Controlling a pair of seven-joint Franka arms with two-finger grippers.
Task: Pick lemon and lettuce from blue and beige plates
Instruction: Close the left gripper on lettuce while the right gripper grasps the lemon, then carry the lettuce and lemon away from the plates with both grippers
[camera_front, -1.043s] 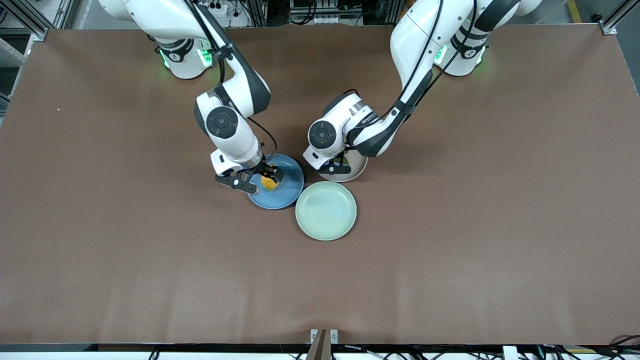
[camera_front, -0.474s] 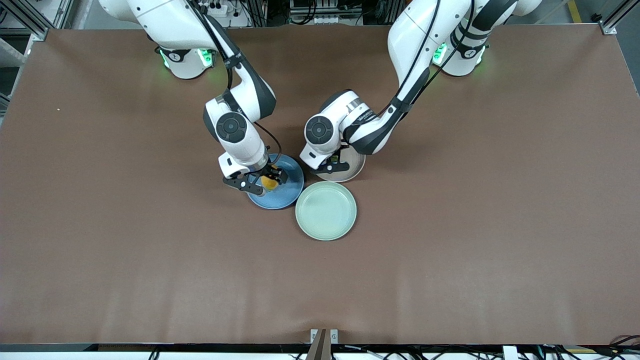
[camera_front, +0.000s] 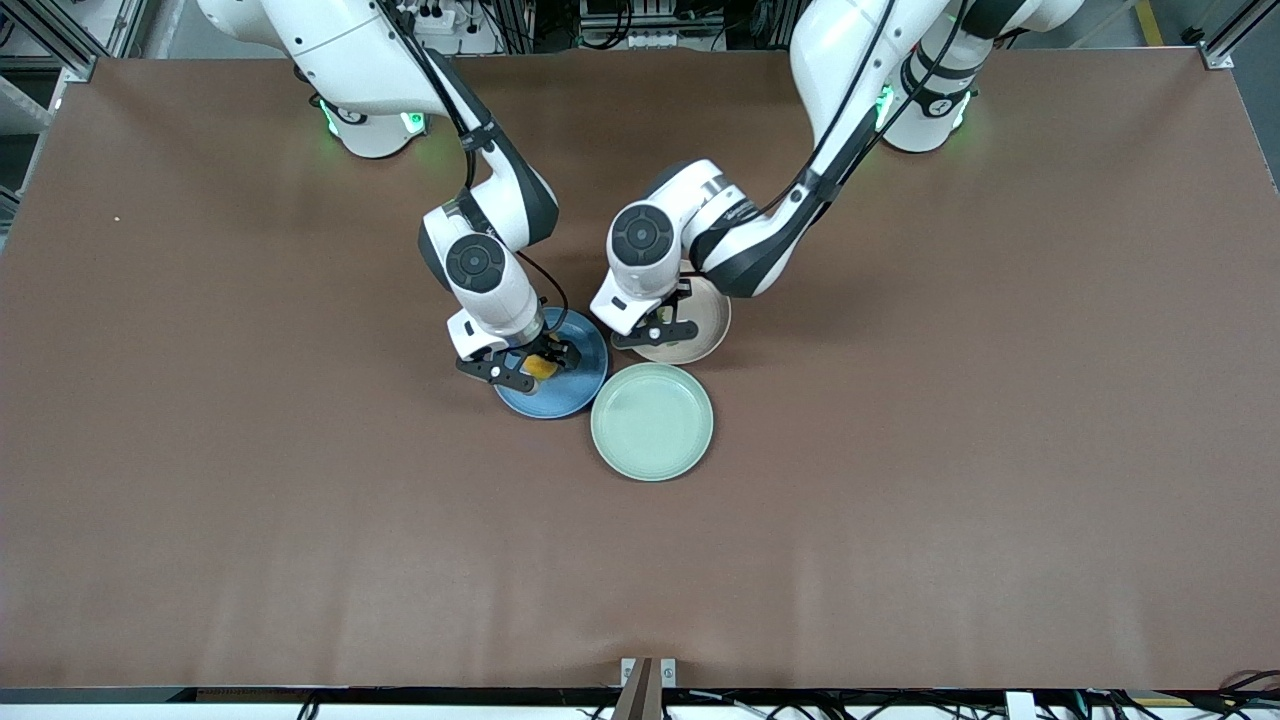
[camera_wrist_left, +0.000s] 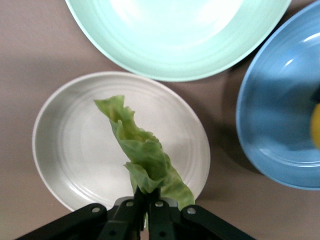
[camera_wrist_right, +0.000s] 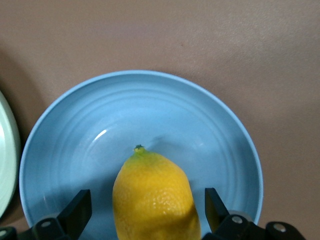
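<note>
Right gripper (camera_front: 527, 368) over the blue plate (camera_front: 575, 395), fingers open around the lemon (camera_front: 541, 369); lemon resting on the plate, stem tip pointing away from the wrist, shadow cast on the plate floor in the right wrist view, lemon (camera_wrist_right: 155, 197) seated between the two dark finger pads (camera_wrist_right: 76, 212) with the blue plate (camera_wrist_right: 65, 145) below. Left gripper (camera_front: 655, 330) over the beige plate (camera_front: 705, 335), fingers pressed together on one end of the lettuce (camera_wrist_left: 145, 155); in the left wrist view, fingertips (camera_wrist_left: 131, 217) pinching the leaf at its lower edge, leaf hanging crumpled and elongated above the beige plate (camera_wrist_left: 60, 150), contact between the free end of the leaf and the plate not determinable. Lettuce hidden by the wrist in the front view. Blue and beige plates side by side near the table (camera_front: 950, 450) centre, blue toward the right arm's end, beige toward the left arm's end. Mint-green plate (camera_front: 652, 421) nearer to the front camera than both, just beside each, rim close to or touching the blue plate rim; same plate visible in the left wrist view (camera_wrist_left: 175, 35) and as a pale edge in the right wrist view (camera_wrist_right: 6, 165). Both arms reaching in from their bases, wrists lowered close to the plates
</note>
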